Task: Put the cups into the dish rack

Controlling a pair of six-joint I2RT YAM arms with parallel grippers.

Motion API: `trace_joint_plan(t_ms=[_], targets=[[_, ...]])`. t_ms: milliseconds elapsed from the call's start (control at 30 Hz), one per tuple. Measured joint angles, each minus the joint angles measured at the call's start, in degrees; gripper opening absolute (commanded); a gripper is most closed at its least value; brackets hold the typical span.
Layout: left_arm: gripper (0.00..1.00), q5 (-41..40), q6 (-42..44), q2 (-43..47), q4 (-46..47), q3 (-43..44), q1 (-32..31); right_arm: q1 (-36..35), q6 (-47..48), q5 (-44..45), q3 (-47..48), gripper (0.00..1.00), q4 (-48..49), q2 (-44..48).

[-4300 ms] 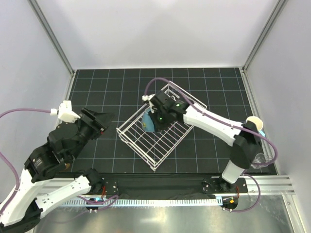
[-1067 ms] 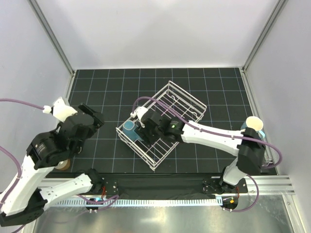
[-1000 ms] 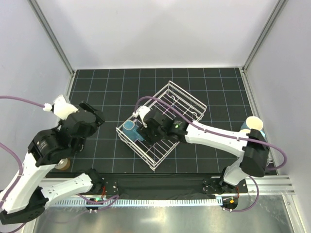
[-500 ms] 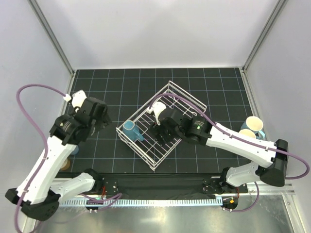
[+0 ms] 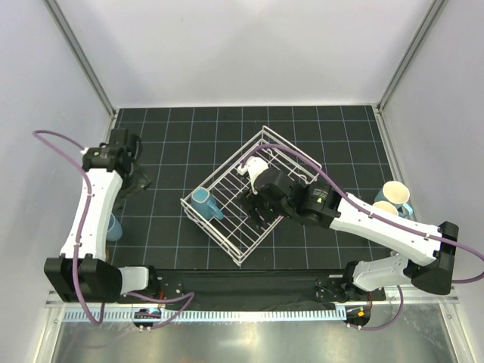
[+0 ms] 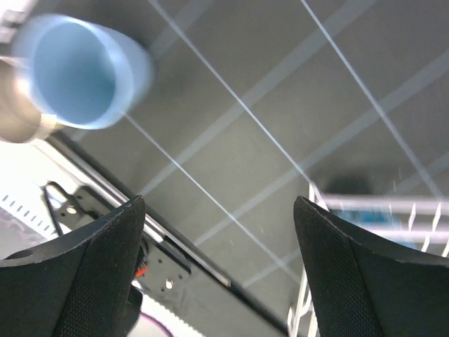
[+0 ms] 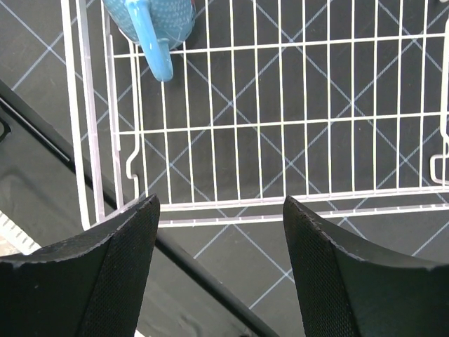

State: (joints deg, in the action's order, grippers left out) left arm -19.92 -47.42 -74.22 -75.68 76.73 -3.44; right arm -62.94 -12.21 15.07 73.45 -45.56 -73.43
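Note:
The white wire dish rack [image 5: 283, 162] sits askew at mid-table. A blue handled mug [image 5: 202, 203] stands in its left corner and shows in the right wrist view as the mug [image 7: 158, 21] on the rack's grid [image 7: 280, 119]. My right gripper [image 5: 258, 211] hovers open over the rack's near side, to the right of the mug; the right gripper [image 7: 219, 203] holds nothing. My left gripper [image 5: 141, 180] is open at the far left, also empty. In the left wrist view the open left gripper [image 6: 217, 203] is apart from a light blue tumbler [image 6: 77, 70].
Two pale cups [image 5: 395, 192] stand at the right table edge beside the right arm. The tumbler [image 5: 113, 225] is half hidden behind the left arm. A blurred beige cup [image 6: 17, 121] stands next to it. A rack corner [image 6: 365, 207] shows in the left wrist view.
The right gripper let go of the blue mug in the rack and drew back to the right. The left arm swung down and back to the far left, jaws widening.

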Motion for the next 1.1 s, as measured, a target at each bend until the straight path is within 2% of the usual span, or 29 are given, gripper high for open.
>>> trace_joint_plan(t_ms=[267,567,833,1100], targets=[[0.80,-8.66,0.87,4.87,0.79,-1.75,9.53,0.00,0.04,-0.20,2.36,0.72,-2.34,-0.52],[0.78,-8.92,5.46,1.64,10.16,-10.12,19.87,0.00,0.90,-0.20,4.85,0.72,-4.92,-0.55],[0.77,-5.55,7.39,-2.64,17.33,-11.61,20.83,0.00,1.79,0.11,4.85,0.73,-6.82,-0.55],[0.70,-4.39,7.37,-7.13,19.82,-13.99,21.16,0.00,1.97,0.87,4.85,0.73,-6.82,-0.52]])
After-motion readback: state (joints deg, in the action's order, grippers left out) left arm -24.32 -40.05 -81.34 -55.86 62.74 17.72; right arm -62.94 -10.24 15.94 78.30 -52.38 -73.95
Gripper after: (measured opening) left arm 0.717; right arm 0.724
